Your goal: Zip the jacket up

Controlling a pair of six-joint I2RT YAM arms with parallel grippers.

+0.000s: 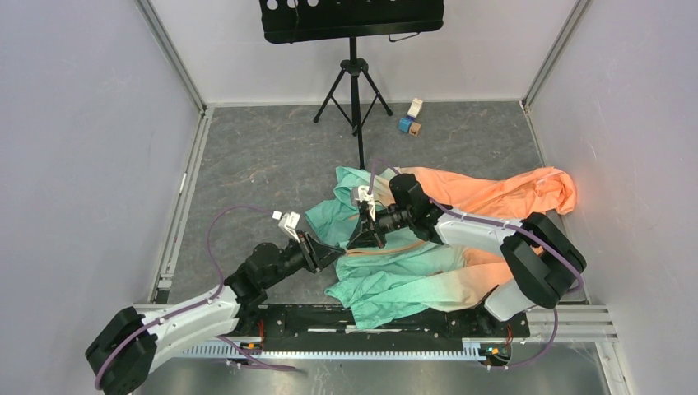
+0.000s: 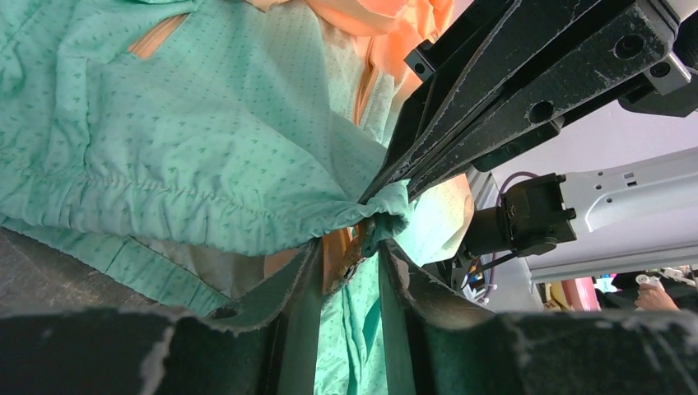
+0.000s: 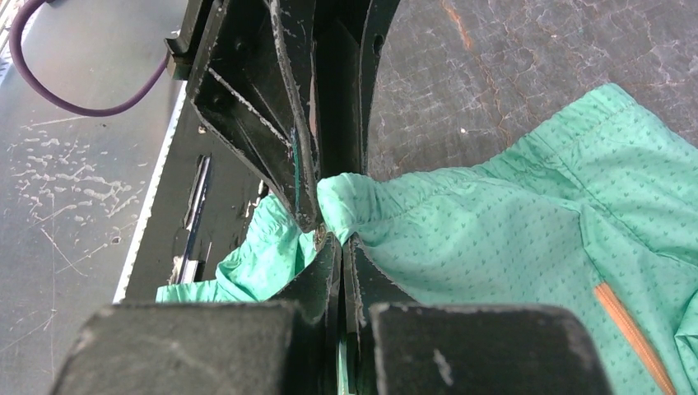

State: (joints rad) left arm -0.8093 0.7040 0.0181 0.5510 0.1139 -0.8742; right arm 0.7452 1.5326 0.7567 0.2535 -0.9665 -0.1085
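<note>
Bolted along the near edge, the black base rail (image 1: 329,319) is seen closest to the overhead camera, with both arms rising from it. Beyond it, the dark grey table (image 1: 263,156) is spread out and is enclosed by pale panels (image 1: 82,164). The jacket (image 1: 395,276) is laid crumpled across the table's middle and right, just beyond the rail. Its mint green part is turned toward the left and near side, and its peach-orange part is trailed off to the far right. The left gripper (image 2: 350,247) and the right gripper (image 3: 339,243) are brought tip to tip over the jacket's green left portion. The right is clenched on the gathered green hem and the left is still closing on it, one from either side, so that the fabric is bunched between the two pairs of fingers. An orange strip (image 2: 333,259) is seen hanging between the left fingers. At the far side a black music stand (image 1: 354,90) is set on its tripod, and small blocks (image 1: 411,119) are scattered on the table near it.
</note>
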